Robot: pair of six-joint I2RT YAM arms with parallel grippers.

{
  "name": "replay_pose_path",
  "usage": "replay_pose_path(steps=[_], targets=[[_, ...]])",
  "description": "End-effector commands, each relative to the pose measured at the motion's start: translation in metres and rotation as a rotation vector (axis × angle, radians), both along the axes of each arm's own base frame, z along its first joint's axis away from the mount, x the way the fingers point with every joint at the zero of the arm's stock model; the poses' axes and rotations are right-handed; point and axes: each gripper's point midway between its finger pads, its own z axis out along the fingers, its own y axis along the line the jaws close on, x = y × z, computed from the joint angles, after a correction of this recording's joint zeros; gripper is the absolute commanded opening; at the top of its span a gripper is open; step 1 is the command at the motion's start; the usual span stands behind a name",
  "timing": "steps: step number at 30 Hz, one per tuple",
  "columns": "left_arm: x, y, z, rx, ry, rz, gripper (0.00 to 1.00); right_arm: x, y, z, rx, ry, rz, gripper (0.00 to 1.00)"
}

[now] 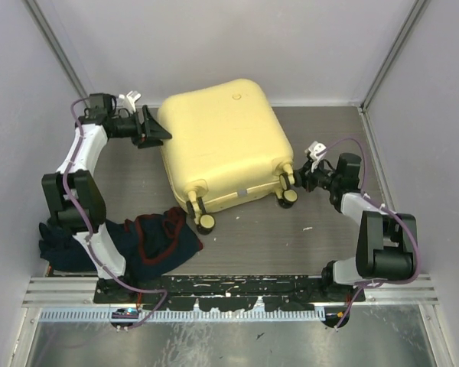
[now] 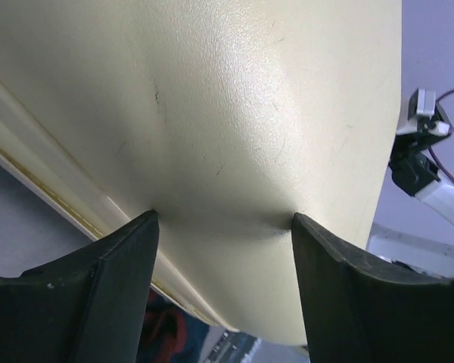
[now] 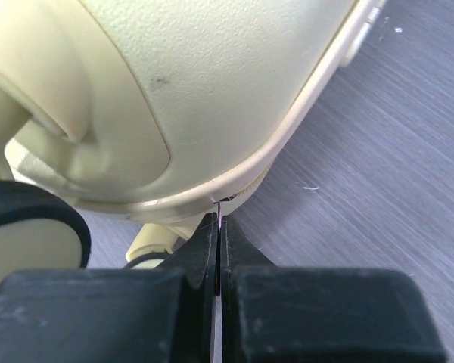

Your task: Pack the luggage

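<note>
Luggage (image 1: pixel 222 145): lay closed on the bench (image 1: pixel 291 237), centre and far, wheels on its near side.
Left claw (image 1: pixel 162 128): spread, both fingertips (image 2: pixel 147 227) touching the shell's left side, gripping nothing.
Right claw (image 1: pixel 294 181): clenched, tips at the seam beside a right wheel.
Clothes (image 1: pixel 157 241): dark heap, near left, just beside the luggage.

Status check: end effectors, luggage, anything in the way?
Left end effector open, touching the luggage shell. Right end effector shut at its seam. Luggage closed; clothes lie outside, by the left arm.
</note>
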Motion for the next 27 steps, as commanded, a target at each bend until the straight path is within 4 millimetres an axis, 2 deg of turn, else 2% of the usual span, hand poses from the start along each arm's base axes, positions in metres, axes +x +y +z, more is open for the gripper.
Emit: replay_pose_path(steps=[1, 5, 7, 8, 10, 12, 15, 16, 19, 21, 27], targets=[[0.065, -0.028, -0.009, 0.092, -0.17, -0.053, 0.63, -0.035, 0.053, 0.022, 0.102, -0.008, 0.181, 0.01], [0.099, -0.039, -0.014, 0.2, -0.23, -0.08, 0.58, -0.051, 0.07, 0.024, 0.134, 0.012, 0.177, 0.01], [0.112, -0.033, -0.01, 0.297, -0.272, -0.054, 0.62, -0.059, 0.08, 0.027, 0.145, 0.015, 0.178, 0.01], [0.117, -0.028, -0.002, 0.331, -0.294, -0.032, 0.65, -0.062, 0.086, 0.029, 0.149, 0.011, 0.179, 0.01], [0.117, -0.016, 0.011, 0.373, -0.302, 0.006, 0.72, -0.065, 0.095, 0.033, 0.164, 0.009, 0.164, 0.01], [0.107, -0.003, 0.027, 0.399, -0.307, 0.042, 0.77, -0.064, 0.101, 0.036, 0.186, 0.017, 0.134, 0.01], [0.082, 0.011, 0.051, 0.45, -0.346, 0.076, 0.85, -0.065, 0.11, 0.04, 0.217, 0.026, 0.098, 0.01], [0.067, 0.012, 0.069, 0.465, -0.39, 0.078, 0.85, -0.066, 0.114, 0.041, 0.221, 0.026, 0.086, 0.01], [0.027, 0.015, 0.084, 0.484, -0.416, 0.094, 0.87, -0.071, 0.126, 0.044, 0.238, 0.026, 0.09, 0.01], [-0.001, 0.012, 0.087, 0.49, -0.414, 0.076, 0.87, -0.072, 0.135, 0.046, 0.249, 0.028, 0.097, 0.01], [-0.088, -0.007, 0.076, 0.483, -0.36, -0.056, 0.87, -0.071, 0.165, 0.054, 0.27, 0.029, 0.14, 0.01]])
